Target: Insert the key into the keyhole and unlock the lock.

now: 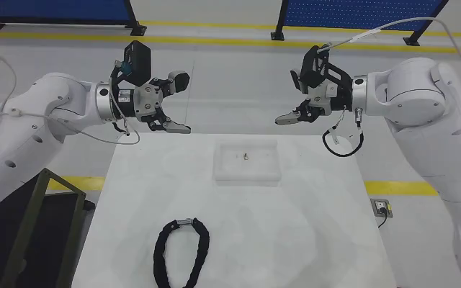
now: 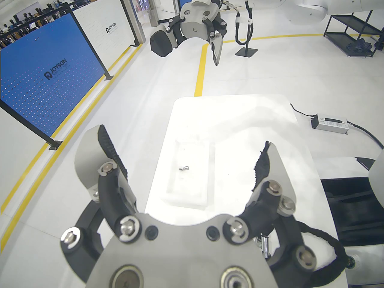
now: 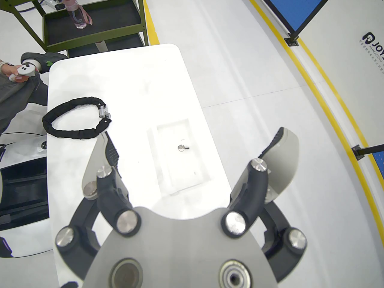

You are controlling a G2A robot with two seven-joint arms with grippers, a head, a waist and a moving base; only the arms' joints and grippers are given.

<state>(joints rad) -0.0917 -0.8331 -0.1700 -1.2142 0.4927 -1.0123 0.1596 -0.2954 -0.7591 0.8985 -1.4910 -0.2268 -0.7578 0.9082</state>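
A small metal key [image 1: 245, 155] lies in a shallow clear tray [image 1: 268, 175] near the middle of the white table's far edge. A black fabric-covered chain lock [image 1: 181, 252] with a metal cylinder lies near the front edge. My left gripper [image 1: 179, 104] hangs open above the table's far left corner, holding nothing. My right gripper [image 1: 291, 99] hangs open above the far right side, also with nothing in it. In the left wrist view the key [image 2: 184, 168] shows between the open fingers [image 2: 103, 148]. The right wrist view has the key [image 3: 182, 147] and the lock [image 3: 72, 118] below the open gripper [image 3: 192, 142].
A green cart [image 3: 90, 16] with a pink bottle stands beyond the table's left end. Blue barrier panels [image 1: 65, 11] and yellow floor lines run behind the table. A power box [image 2: 330, 124] lies on the floor beside the table.
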